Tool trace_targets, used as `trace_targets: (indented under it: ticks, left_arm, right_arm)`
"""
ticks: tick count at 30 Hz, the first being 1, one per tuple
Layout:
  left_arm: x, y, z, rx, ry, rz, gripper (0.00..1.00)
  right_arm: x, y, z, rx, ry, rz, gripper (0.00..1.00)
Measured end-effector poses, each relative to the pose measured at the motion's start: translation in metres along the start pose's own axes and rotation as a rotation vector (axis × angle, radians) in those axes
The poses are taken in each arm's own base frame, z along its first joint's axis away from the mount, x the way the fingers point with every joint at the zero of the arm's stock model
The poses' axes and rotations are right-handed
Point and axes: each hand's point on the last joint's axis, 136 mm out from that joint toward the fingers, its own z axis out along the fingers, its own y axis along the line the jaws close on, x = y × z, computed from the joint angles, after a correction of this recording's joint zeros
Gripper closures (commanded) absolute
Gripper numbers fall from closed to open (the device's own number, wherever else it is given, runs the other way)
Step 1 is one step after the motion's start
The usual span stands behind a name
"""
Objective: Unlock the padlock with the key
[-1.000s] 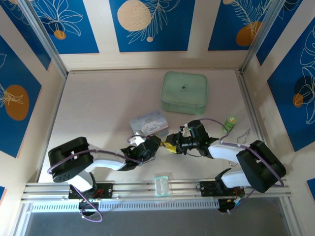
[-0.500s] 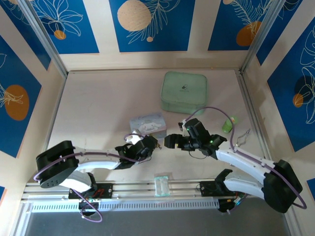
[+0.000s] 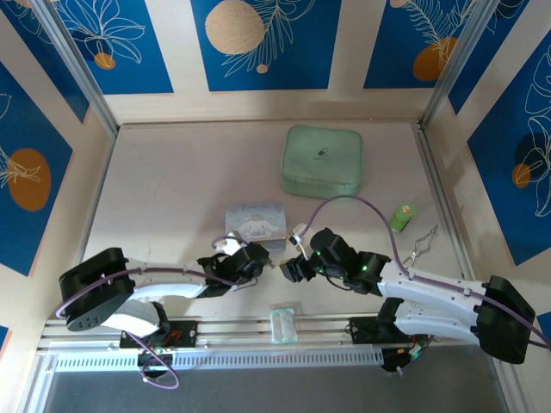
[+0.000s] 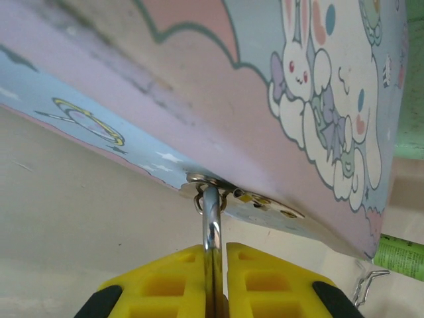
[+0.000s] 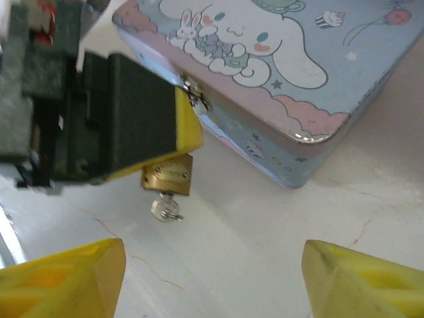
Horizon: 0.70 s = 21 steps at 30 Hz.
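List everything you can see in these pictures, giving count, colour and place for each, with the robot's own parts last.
padlock: one, brass, at the tin's front, shackle through its hasp
key: one, silver, at the padlock's underside
tin: one, pale blue and pink, cartoon lid, table middle
case: one, pale green, beyond the tin
tube: one, green, right of the tin
wire: count unclear, silver, near the tube
clear box: one, on the near rail
table: one, pale
left gripper: yellow pads, shut on the shackle
right gripper: yellow fingers, open, facing the padlock
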Motion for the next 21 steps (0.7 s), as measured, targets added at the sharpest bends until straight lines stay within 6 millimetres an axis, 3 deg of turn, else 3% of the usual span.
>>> trace_targets:
  ticks: [4,13,18,21]
  left_arm:
    - [-0.002,-0.001,-0.002,0.005,-0.003,-0.006,1.0]
    - [0.0,0.0,-0.002,0.004,0.016,-0.009,1.0]
    - [-0.001,-0.001,-0.002,0.008,0.016,-0.012,1.0]
    - [-0.002,-0.004,-0.004,0.017,0.016,-0.018,1.0]
  right_arm:
    - [0.014,0.001,0.011,0.013,0.028,-0.087,0.38]
    - [0.014,0.022,0.036,-0.028,0.006,-0.236,0.52]
    - [0.024,0.021,0.05,-0.025,0.039,-0.288,0.56]
    - [0.026,0.022,0.055,-0.028,0.041,-0.307,0.63]
